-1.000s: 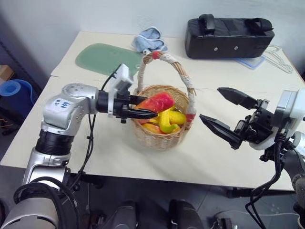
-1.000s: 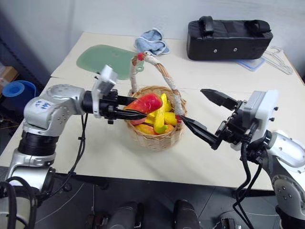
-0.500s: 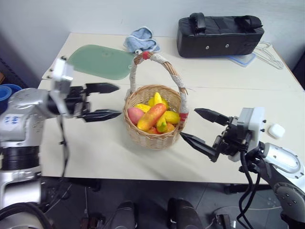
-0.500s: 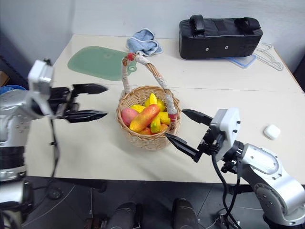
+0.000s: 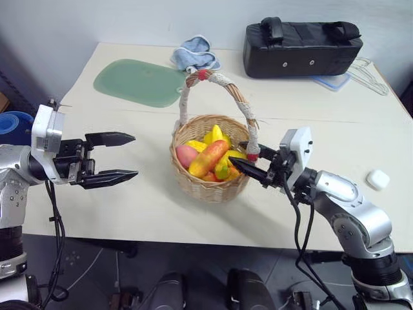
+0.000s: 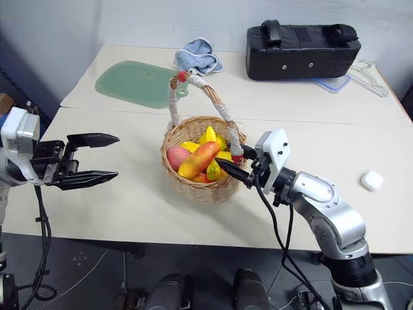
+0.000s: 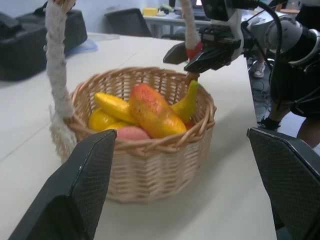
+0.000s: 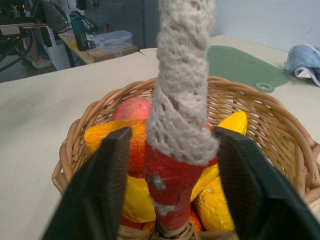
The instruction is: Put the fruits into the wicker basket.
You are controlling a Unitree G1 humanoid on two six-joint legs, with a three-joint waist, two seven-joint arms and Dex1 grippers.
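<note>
The wicker basket (image 5: 210, 187) stands mid-table with its wrapped handle (image 5: 219, 81) arching over it. Several fruits lie inside, with a red-orange mango (image 5: 208, 158) on top and a yellow banana (image 5: 216, 134) behind it. My right gripper (image 5: 236, 152) reaches in from the right, its fingers closed around the red-banded foot of the handle (image 8: 182, 100). Both fingers (image 8: 112, 190) press in close beside that foot. My left gripper (image 5: 133, 155) hangs open and empty to the left of the basket, pointing at it across a gap.
A black bag (image 5: 303, 40) sits at the back right, with a clear lid and wire hangers (image 5: 361, 71) beside it. A green mat (image 5: 139, 81) and a blue cloth (image 5: 197, 53) lie behind the basket. A small white case (image 5: 377, 179) rests at the right.
My left gripper let the mango go into the basket, opened and drew back to the left. My right gripper moved in to the handle's foot and narrowed its fingers around it.
</note>
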